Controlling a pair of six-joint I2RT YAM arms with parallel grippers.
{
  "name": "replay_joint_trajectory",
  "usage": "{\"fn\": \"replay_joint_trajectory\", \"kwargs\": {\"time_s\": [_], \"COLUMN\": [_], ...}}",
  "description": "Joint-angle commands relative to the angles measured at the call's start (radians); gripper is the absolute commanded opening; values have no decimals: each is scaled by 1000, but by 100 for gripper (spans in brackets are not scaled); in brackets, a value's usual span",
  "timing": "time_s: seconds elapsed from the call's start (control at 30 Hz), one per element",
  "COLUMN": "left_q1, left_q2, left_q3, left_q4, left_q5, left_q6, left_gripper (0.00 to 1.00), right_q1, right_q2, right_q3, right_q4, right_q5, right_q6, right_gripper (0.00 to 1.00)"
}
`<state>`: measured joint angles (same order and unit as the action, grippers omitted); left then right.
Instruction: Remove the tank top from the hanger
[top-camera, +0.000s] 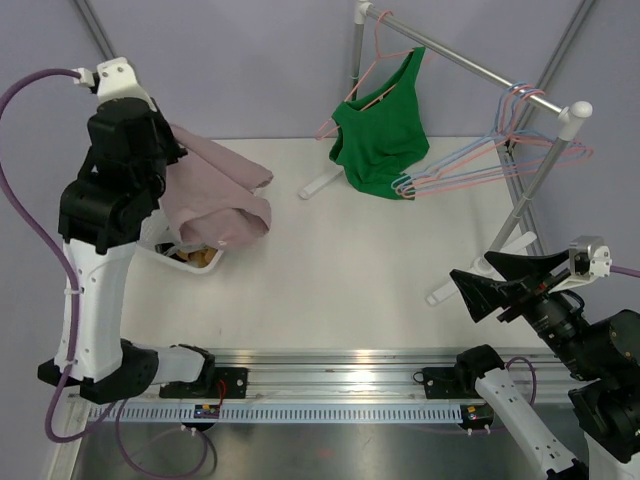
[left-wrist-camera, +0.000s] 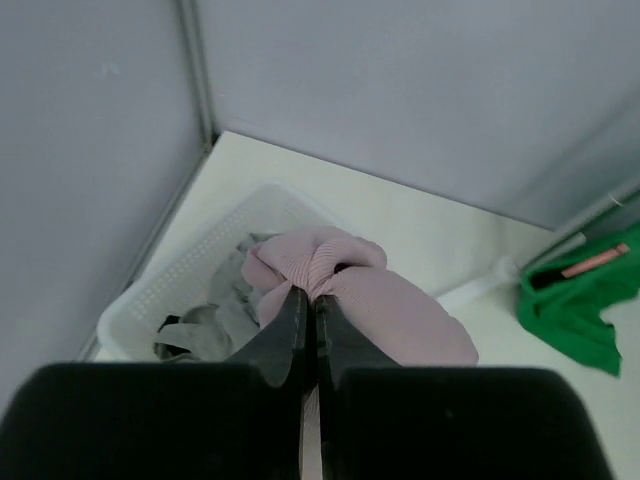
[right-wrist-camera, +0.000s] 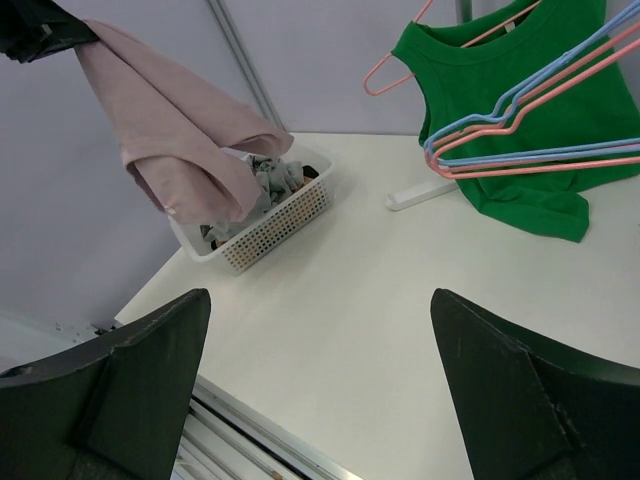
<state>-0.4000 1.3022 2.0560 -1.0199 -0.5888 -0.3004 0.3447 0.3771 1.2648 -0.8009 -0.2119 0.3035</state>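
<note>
A green tank top (top-camera: 380, 140) hangs on a pink hanger (top-camera: 372, 97) at the left end of the clothes rack's rail (top-camera: 470, 65); it also shows in the right wrist view (right-wrist-camera: 510, 110) and the left wrist view (left-wrist-camera: 570, 300). My left gripper (left-wrist-camera: 310, 300) is raised at the far left, well away from the green top, and is shut on a pink garment (top-camera: 215, 190) that hangs over a white basket (left-wrist-camera: 180, 275). My right gripper (top-camera: 485, 280) is wide open and empty at the front right, above the table and near the rack's foot.
Several empty pink and blue hangers (top-camera: 480, 165) hang tilted from the right part of the rail. The basket (right-wrist-camera: 270, 235) holds grey clothes. The rack's white feet (top-camera: 320, 185) rest on the table. Grey walls close in behind and on the left.
</note>
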Motion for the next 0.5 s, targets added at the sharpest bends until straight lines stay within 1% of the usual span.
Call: {"fn": "replay_joint_trajectory", "kwargs": {"time_s": [0.0,0.03,0.1,0.17,0.2,0.23,0.3,0.33,0.47], "left_q1": [145,214,274,343,371,430,475,498,504], "left_q2": [84,101,153,193,242,267,325,338,408], "left_q3": [49,58,76,84,93,102,95,84,-17], "left_q4": [14,12,17,21,8,-6,-14,-11,30], "left_q5": [107,127,187,193,214,230,283,287,323], "left_q6": [58,50,17,-22,-37,-77,-95,-100,-88], "left_gripper": [0,0,0,0,0,0,0,0,0], "right_q1": [-4,-4,-3,-4,-4,-3,-4,-3,-3], "right_q2": [22,23,32,42,48,49,51,51,51], "right_q3": [-13,-16,-19,-21,-27,-30,-48,-54,-91], "right_q4": [68,72,81,88,94,97,109,114,137], "right_q5": [-43,-46,-49,-60,-67,-70,-81,-83,-95], "right_q6": [11,11,17,22,20,23,25,23,29], "right_gripper": [99,100,99,99,100,100,99,99,99]}}
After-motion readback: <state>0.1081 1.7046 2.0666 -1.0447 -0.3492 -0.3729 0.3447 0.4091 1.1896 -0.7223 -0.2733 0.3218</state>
